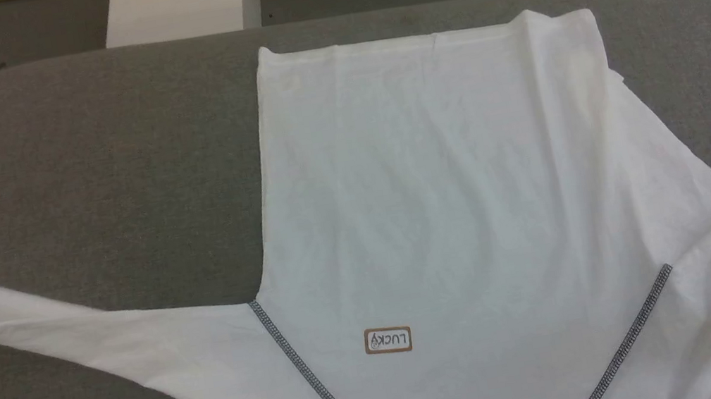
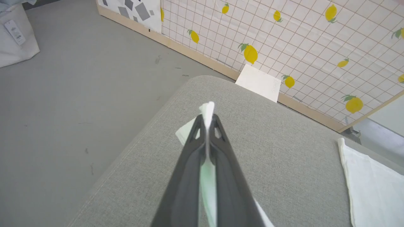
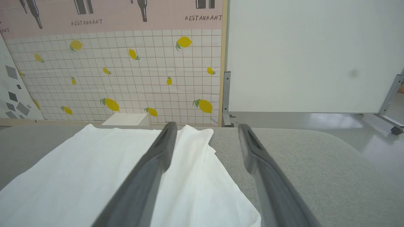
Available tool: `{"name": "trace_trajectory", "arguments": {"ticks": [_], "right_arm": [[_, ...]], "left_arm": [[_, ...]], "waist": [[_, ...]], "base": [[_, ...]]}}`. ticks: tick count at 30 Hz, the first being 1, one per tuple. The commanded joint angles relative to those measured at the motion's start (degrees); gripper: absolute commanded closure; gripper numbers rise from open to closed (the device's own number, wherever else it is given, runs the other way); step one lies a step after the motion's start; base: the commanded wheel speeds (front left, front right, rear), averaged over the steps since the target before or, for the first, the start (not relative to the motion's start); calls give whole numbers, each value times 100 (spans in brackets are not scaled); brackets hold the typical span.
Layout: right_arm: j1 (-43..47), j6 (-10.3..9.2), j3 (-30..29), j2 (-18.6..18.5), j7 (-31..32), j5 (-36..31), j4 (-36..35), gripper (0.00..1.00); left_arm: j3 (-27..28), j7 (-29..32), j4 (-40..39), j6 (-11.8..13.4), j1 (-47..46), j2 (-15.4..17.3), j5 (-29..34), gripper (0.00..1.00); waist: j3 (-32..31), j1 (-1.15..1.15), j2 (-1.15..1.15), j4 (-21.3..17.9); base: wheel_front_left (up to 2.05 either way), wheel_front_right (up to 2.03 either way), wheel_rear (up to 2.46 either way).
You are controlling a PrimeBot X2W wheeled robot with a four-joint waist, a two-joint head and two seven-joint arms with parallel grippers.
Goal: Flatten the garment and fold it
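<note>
Right under my left wrist, my left gripper [image 2: 208, 118] is clamped tight on a white sleeve [image 2: 207, 108], cloth poking out past the fingertips, grey padded table [image 2: 284, 142] beneath. Off to that gripper's right, the garment [image 1: 438, 179] lies spread flat, its LUCKY patch [image 1: 388, 340] between two grey shoulder seams [image 1: 304, 372], a white box [image 1: 181, 2] beyond the table's far edge. Over to my right gripper [image 3: 205, 129]: fingers spread wide, nothing between them, its left finger above the shirt's right edge, its right finger above bare table.
</note>
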Motion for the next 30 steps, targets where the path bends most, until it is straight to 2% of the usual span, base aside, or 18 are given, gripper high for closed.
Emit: {"name": "trace_trajectory", "arguments": {"ticks": [1,10,19,26,30], "right_arm": [[89,-9,-34,4,7,52,6,0],[319,-9,-58,4,1,170,48,0],[342,-9,-67,4,-51,221,81,0],[335,-9,-73,4,-80,256,103,0],[321,-9,-107,4,-86,252,106,0]], "left_arm": [[53,28,-43,56,170,54,-31,100],[241,116,-284,159,749,1,-131,100],[481,173,-496,347,1032,82,-165,100],[221,221,-1022,415,1229,-23,9,100],[-25,135,-1531,611,1306,-253,221,100]], "waist": [[-436,1,0,239],[-777,1,0,476],[-834,1,0,511],[-797,1,0,456],[-810,1,0,420]], "base": [[0,0,0],[0,0,0],[0,0,0],[0,0,0],[0,0,0]]}}
